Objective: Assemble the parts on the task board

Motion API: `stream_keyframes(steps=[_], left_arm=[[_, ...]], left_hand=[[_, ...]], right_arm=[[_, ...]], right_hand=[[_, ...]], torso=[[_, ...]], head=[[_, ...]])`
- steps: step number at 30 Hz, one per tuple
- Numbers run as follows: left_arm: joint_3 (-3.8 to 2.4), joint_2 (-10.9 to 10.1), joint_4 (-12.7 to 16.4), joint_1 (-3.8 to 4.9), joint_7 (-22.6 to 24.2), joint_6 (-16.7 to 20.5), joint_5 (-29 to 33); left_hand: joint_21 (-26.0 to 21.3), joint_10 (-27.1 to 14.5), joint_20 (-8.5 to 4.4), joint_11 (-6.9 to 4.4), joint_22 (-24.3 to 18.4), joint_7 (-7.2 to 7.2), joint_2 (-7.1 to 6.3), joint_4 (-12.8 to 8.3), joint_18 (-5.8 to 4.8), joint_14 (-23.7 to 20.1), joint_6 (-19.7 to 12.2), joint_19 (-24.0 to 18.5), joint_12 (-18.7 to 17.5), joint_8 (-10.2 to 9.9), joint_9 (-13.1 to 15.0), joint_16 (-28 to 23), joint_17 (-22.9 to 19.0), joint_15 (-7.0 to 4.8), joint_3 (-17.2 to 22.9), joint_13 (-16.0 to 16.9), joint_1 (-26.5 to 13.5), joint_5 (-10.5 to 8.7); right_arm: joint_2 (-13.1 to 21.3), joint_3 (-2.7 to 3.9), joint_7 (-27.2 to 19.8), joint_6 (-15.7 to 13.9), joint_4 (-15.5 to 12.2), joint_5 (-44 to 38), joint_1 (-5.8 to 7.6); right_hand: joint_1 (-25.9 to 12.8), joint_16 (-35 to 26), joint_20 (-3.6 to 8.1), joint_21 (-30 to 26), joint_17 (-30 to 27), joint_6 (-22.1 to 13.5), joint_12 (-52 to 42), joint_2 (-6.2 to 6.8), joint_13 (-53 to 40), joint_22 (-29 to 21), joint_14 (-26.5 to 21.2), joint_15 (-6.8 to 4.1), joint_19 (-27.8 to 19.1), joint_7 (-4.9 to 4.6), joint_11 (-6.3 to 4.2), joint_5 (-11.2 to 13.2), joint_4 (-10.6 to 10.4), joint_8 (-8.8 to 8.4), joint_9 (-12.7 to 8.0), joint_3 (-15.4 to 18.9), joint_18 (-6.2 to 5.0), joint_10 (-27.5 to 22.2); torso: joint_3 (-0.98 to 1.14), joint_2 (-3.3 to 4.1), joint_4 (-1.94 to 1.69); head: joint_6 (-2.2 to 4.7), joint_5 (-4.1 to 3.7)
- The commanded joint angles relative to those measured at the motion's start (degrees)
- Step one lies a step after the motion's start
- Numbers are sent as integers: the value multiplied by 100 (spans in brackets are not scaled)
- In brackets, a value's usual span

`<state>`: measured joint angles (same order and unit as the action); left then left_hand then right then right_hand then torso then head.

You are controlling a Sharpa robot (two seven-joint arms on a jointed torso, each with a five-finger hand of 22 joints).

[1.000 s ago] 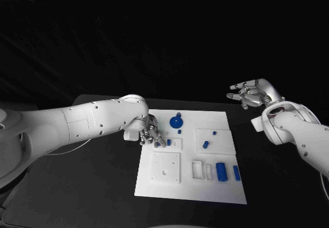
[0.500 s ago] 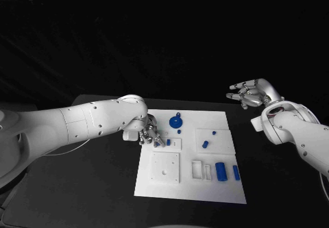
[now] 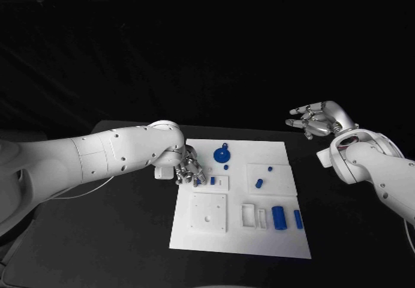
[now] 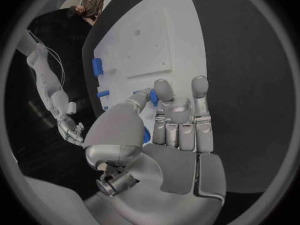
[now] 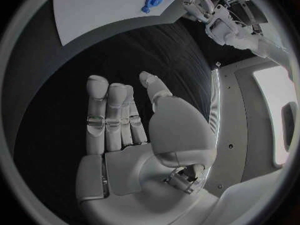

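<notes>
The white task board (image 3: 250, 240) lies in the middle of the table. My left hand (image 3: 189, 171) hovers over its left edge. Thumb and a fingertip close around a small blue part (image 4: 153, 98) that stands at a small white block (image 3: 219, 183). A round blue part (image 3: 223, 155) lies just beyond the hand. Two small blue parts (image 3: 258, 182) sit on a raised white square, and two blue cylinders (image 3: 279, 216) lie near the front right. My right hand (image 3: 320, 119) is raised off the board at the far right, fingers together and partly curled and holding nothing.
A flat white square plate (image 3: 209, 211) with holes and two slotted white blocks (image 3: 249, 215) sit on the board's front half. Black table (image 3: 104, 240) surrounds the board on all sides.
</notes>
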<state>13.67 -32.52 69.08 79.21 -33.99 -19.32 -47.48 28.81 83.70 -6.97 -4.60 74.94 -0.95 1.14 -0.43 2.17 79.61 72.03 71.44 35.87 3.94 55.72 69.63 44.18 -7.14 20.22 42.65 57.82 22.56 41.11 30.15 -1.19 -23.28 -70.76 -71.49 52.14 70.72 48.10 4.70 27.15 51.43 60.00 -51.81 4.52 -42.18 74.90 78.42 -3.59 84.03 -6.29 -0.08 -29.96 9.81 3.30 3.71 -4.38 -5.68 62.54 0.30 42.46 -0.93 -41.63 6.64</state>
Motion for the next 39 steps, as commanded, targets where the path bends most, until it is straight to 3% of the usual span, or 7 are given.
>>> stream_keyframes(steps=[1,15,24,30,34,37,39], left_arm=[[10,-21,39,-11,19,32,307],[-52,-322,251,93,272,165,848],[-288,-570,339,123,943,93,1359],[-374,-770,400,125,2003,-431,1941],[-391,-913,505,124,2517,-975,2339],[-398,-1042,577,122,2780,-1489,2730],[-400,-1113,600,120,2870,-1839,2951]], left_hand=[[16,216,12,28,110,0,78,-1078,54,-31,-11,-45,-22,-14,-2,-19,-15,18,1035,12,-1,-36],[33,211,53,32,106,4,100,-1088,90,-55,-7,-77,-34,-14,-30,-14,-50,32,1011,36,38,-94],[15,197,4,32,94,6,71,-987,54,-83,-29,-79,-65,-13,-53,-54,-138,18,981,36,131,-144],[-50,144,-38,33,85,14,72,-922,-9,-134,-68,-108,-65,-12,-35,-76,-170,12,952,26,171,-240],[-85,102,-70,-4,87,15,114,-867,-52,-184,-124,-124,-39,-14,-55,-44,-137,1,907,-34,269,-533],[-106,65,-86,6,98,25,106,-823,-83,-227,-138,-136,28,-12,-91,-16,-123,1,873,-139,373,-550],[-119,15,-86,8,103,26,74,-821,-87,-255,-117,-143,153,-16,-141,8,-118,3,858,-277,436,-525]], right_arm=[[1,1,-23,97,-8,-39,-11],[30,0,-35,111,-117,-39,-51],[61,-2,-124,137,-353,-40,-118],[91,-11,-248,249,-672,-56,-192],[112,-24,-370,349,-930,-65,-265],[129,-77,-480,454,-1159,-69,-316],[141,-123,-542,518,-1300,-80,-341]], right_hand=[[-41,21,-14,10,-7,-25,-9,-11,1,289,-31,6,-9,3,27,-23,-13,25,-6,21,-35,-28],[-14,24,-12,18,-5,-26,-10,-18,3,292,-29,4,-7,2,24,-21,-7,24,-6,12,-34,-24],[11,24,-9,28,-4,-12,-3,-39,6,294,-32,1,-6,0,23,-4,98,24,-7,-59,-33,-26],[8,28,-5,71,2,1,1,-93,5,302,-31,-2,-10,-4,21,7,304,24,-7,-135,-30,-26],[-8,28,-6,128,9,6,5,-147,3,311,-40,-5,-29,-7,22,38,502,29,-8,-129,-22,-25],[31,31,-3,167,12,26,4,-171,1,317,-39,-4,-36,-4,20,57,592,24,-7,-126,-21,-22],[70,32,-1,182,13,34,4,-174,0,321,-38,-6,-37,-2,17,63,624,25,-7,-135,-19,-24]], torso=[[2,1,-1],[-2,-3,-9],[-8,7,6],[2,-2,-4],[-6,-1,2],[-5,-5,7],[-1,-4,12]], head=[[4,6],[55,-18],[181,-20],[424,-15],[551,0],[649,29],[768,7]])
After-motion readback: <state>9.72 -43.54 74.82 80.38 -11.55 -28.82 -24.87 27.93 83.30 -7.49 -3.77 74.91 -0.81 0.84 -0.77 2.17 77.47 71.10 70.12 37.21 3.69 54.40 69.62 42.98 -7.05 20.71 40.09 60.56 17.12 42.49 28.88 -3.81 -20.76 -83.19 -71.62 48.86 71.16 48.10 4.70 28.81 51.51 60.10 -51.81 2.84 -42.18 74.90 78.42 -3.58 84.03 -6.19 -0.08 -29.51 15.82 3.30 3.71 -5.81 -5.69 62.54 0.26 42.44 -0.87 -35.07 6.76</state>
